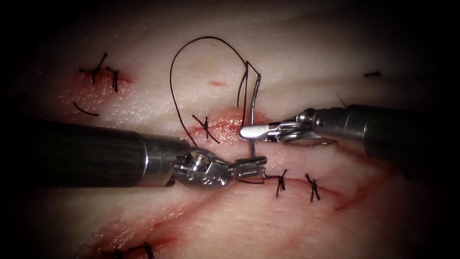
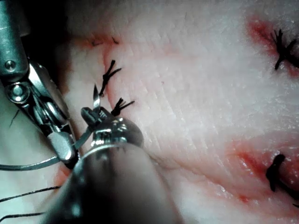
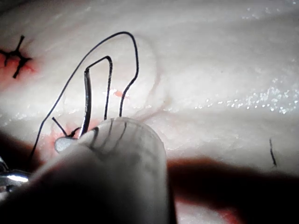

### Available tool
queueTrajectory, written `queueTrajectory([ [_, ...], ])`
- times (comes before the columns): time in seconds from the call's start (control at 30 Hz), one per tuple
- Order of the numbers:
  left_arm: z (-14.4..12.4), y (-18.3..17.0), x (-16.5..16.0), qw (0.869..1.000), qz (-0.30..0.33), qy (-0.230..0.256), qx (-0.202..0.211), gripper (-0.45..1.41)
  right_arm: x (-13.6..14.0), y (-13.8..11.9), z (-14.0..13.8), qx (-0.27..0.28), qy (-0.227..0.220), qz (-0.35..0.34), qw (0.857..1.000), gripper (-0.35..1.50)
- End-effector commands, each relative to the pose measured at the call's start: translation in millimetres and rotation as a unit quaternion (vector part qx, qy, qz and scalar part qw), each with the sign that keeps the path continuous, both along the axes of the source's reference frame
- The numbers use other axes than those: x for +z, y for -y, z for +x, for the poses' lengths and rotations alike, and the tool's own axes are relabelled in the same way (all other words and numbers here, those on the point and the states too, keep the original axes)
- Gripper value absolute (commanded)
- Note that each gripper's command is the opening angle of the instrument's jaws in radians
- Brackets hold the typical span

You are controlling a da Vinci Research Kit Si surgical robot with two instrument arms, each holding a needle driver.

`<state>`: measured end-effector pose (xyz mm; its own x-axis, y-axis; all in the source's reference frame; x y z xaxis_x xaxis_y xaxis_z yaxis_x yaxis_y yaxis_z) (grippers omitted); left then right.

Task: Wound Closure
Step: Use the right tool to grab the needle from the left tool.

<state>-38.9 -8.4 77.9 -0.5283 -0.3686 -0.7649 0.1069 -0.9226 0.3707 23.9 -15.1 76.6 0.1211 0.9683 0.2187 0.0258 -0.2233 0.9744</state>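
- Centre is crowded from my seat: left tool and right tool tips sit near each other, needle running upright between them.
- Right tool is clamped on the needle mid-curve; left grips its lower end.
- Thread loops high over the upper tissue, blocking approach from the top centre.
- Tied stitches sit just right of the left tool's tip.
- Open tissue upper right and lower centre.
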Motion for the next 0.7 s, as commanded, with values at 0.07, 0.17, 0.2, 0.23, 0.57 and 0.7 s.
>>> queueTrajectory([
  [0.07,-0.6,-0.3,0.4,1.000,0.000,-0.001,0.002,-0.45,0.2,-1.1,0.5,0.009,0.006,-0.030,0.999,-0.35],
  [0.17,-0.6,-0.4,0.2,1.000,0.001,-0.001,0.007,0.24,0.5,-1.9,0.2,0.021,0.006,-0.070,0.997,-0.35],
  [0.2,-0.6,-0.5,0.1,1.000,0.016,0.002,0.003,0.83,0.7,-2.1,0.2,0.026,0.004,-0.078,0.997,-0.35],
  [0.23,-0.6,-0.6,-0.1,0.999,0.038,0.004,-0.008,0.98,0.8,-2.3,0.2,0.031,0.003,-0.087,0.996,-0.35],
  [0.57,1.6,-2.3,-2.3,0.980,0.180,0.038,-0.071,1.00,2.1,-4.2,-0.6,0.074,-0.021,-0.196,0.977,-0.35],
  [0.7,2.9,-3.2,-2.0,0.973,0.210,0.048,-0.082,0.19,2.2,-4.2,-1.0,0.085,-0.030,-0.248,0.965,-0.35],
])
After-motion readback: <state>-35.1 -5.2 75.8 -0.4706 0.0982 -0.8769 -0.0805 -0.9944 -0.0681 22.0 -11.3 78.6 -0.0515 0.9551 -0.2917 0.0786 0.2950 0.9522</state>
